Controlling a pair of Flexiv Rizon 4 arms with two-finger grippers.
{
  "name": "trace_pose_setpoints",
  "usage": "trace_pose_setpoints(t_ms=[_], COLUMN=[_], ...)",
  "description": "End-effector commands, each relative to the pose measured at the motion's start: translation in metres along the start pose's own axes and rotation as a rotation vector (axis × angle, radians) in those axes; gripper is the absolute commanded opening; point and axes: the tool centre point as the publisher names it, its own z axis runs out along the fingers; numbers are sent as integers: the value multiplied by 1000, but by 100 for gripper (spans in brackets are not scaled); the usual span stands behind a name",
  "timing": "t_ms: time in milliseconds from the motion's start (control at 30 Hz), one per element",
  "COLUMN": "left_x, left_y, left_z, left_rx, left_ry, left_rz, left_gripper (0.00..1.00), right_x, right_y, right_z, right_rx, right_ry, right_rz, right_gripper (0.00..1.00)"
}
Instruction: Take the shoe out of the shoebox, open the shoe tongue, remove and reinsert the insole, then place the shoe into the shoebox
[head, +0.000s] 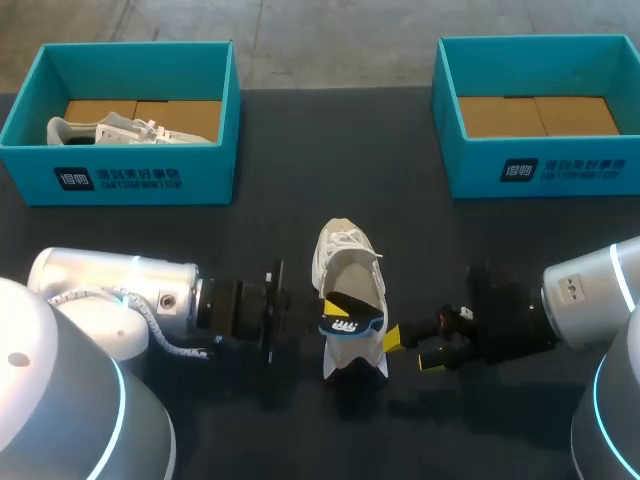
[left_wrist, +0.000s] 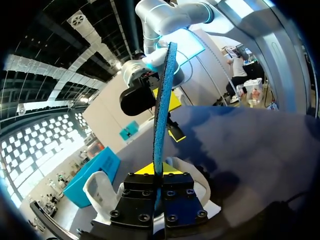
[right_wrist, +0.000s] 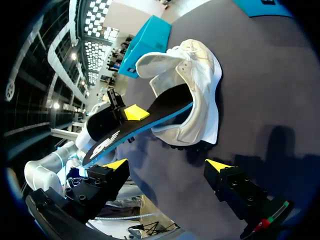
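Two teal shoeboxes are parked along the far edge of the dark worktop (head: 300, 190). A second white shoe (head: 110, 128) is seen lying in the left shoebox (head: 140, 180), while only brown cardboard is seen in the bottom of the right shoebox (head: 540, 170). Both boxes are well apart from the action.

The task's white shoe (head: 345, 255) is found out on the worktop, roughly midway between the two arms, with the toe pointed toward the boxes and the heel toward the robot. Its tongue is flopped forward, so the opening is exposed. The black insole (right_wrist: 145, 122) with the blue edge is only partly inside: the front end is tucked into the shoe and the back end is raised out over the heel, at a tilt.

That raised end is what gets in the way on the left side. The left end effector (left_wrist: 159, 172) is closed right down on it, and in the left wrist view the insole is seen edge-on, pinched between the two fingers and standing up ahead of them.

The right end effector (right_wrist: 166, 165) is held wide apart with nothing gripped. It is kept just beside the heel on the right, close to the shoe but not touching it, with the shoe and the tilted insole straight ahead of its fingers.
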Motion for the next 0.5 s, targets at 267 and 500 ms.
trace_pose_setpoints(t_ms=[267,500], left_x=[-2,-5], left_y=[12,17], left_z=[2,6], left_rx=[-18,-33], left_ry=[-14,-12], left_rz=[13,28], left_gripper=[0,0], right_x=[1,1], right_y=[0,0], right_z=[2,2], right_rx=[-1,-1], right_ry=[-4,-4], right_rz=[1,1], right_gripper=[100,100])
